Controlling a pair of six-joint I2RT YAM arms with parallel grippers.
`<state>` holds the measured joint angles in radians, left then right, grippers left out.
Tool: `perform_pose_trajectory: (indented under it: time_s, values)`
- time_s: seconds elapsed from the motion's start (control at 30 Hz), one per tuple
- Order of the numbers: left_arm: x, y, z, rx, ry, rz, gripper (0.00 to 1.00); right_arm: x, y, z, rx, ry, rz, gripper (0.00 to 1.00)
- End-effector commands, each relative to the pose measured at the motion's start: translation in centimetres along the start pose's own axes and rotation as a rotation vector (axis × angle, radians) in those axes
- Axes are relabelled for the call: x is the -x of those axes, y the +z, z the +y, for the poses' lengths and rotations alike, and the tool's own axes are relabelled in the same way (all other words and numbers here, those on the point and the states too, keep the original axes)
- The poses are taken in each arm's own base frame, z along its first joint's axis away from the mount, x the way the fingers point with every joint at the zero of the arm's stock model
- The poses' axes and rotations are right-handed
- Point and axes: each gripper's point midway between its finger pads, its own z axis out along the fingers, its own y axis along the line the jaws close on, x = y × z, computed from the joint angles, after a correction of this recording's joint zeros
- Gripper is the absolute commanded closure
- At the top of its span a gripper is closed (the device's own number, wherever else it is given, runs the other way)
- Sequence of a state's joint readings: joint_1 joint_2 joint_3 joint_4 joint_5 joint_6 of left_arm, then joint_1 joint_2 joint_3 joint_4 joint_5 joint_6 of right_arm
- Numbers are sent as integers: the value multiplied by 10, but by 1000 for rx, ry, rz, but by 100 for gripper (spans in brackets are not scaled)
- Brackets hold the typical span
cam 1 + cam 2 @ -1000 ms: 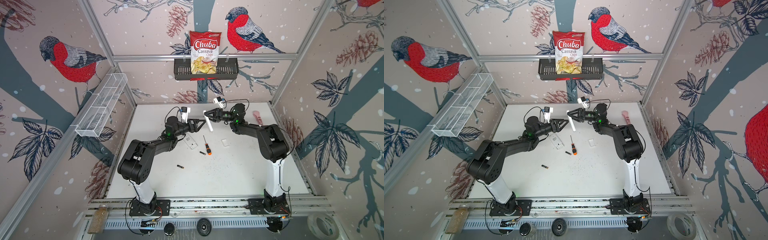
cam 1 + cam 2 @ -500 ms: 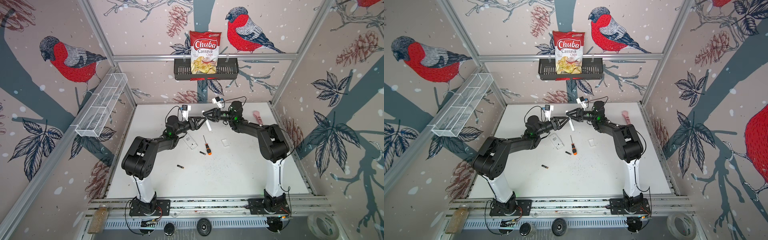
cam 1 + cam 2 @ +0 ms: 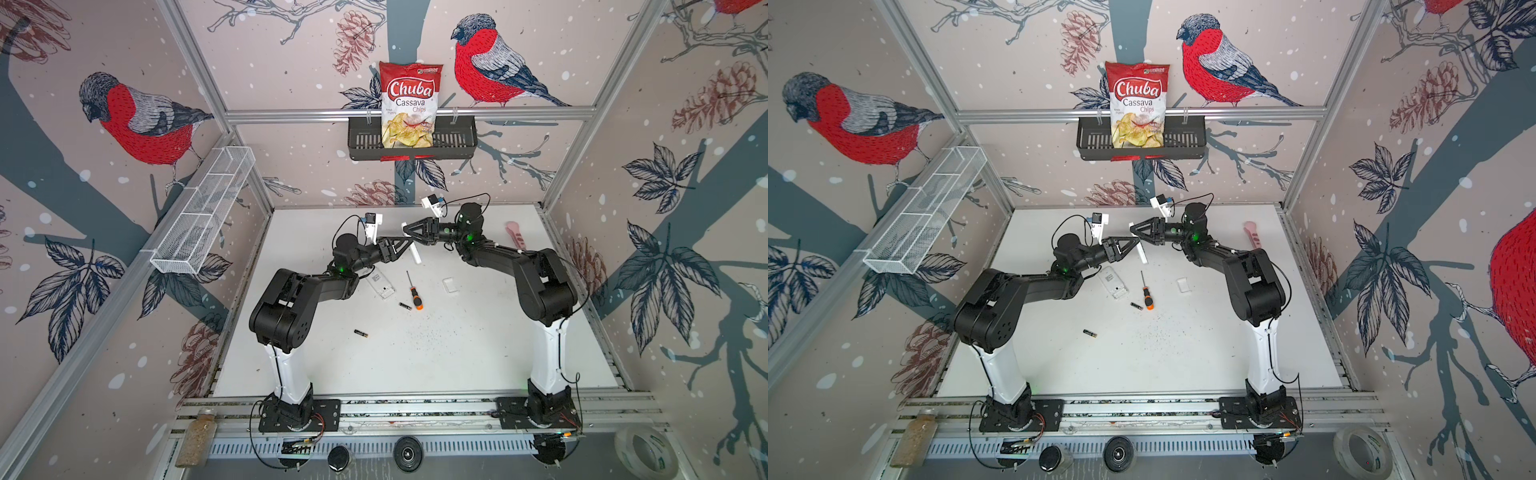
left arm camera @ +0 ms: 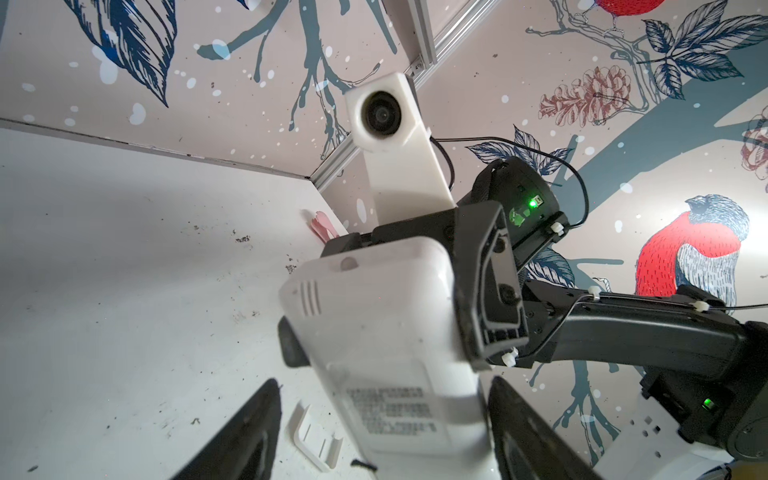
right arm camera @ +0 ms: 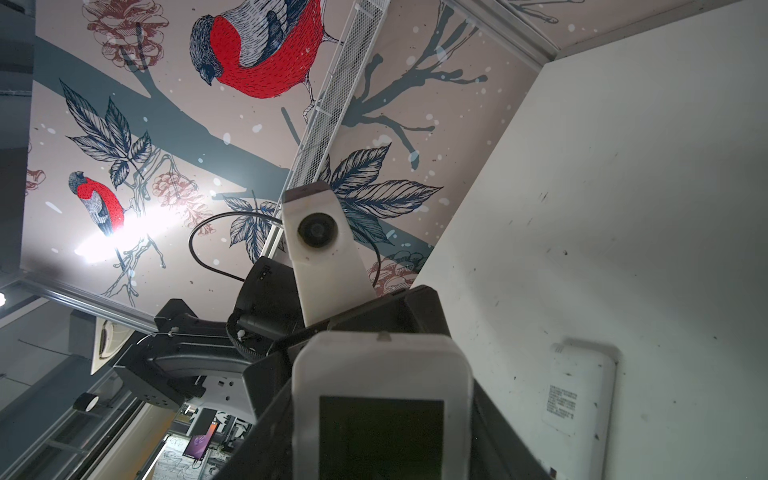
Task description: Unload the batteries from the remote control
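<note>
The right gripper [image 3: 409, 230] holds the white remote [image 3: 414, 254] in the air over the back of the surface [image 3: 457, 353], jaws closed on its top end. The left gripper [image 3: 406, 246] has its jaws wide around the remote's body. The left wrist view shows a gap on one side, so it grips nothing. Two batteries [image 3: 405, 306] [image 3: 360, 332] lie on the surface, one just beside the handle of the single screwdriver [image 3: 414, 291], one alone nearer the front. One second white remote [image 3: 380, 284] lies partly under the left arm. There is one small white cover [image 3: 451, 285] and one pink thing [image 3: 516, 235].
</note>
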<state>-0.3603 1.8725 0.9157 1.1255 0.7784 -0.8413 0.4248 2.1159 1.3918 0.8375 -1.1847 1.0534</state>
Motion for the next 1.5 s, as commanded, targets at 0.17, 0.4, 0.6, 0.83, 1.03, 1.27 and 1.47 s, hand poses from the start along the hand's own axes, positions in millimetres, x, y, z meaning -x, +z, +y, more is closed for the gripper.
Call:
perform_pose_trajectory:
  time_s: [0.17, 0.4, 0.6, 0.83, 1.03, 1.27, 1.47]
  values:
    - [11, 1, -11, -54, 30, -32, 30, 0, 3, 10, 22, -47, 5, 65]
    - [5, 1, -6, -53, 10, -28, 25, -1, 8, 11, 26, -47, 13, 66]
    - [5, 1, -5, -61, 2, -31, 35, -2, 9, 10, 25, -46, 14, 66]
    - [6, 2, -4, -61, -2, -38, 44, -3, 9, 10, 22, -46, 17, 65]
    - [6, 1, -5, -61, -3, -41, 48, -2, 9, 9, 17, -56, 19, 62]
    - [5, 2, -5, -65, -6, -35, 29, -3, 9, 14, 36, -57, 26, 63]
    - [5, 2, -4, -65, -8, -32, 28, -4, 10, 17, 46, -57, 29, 63]
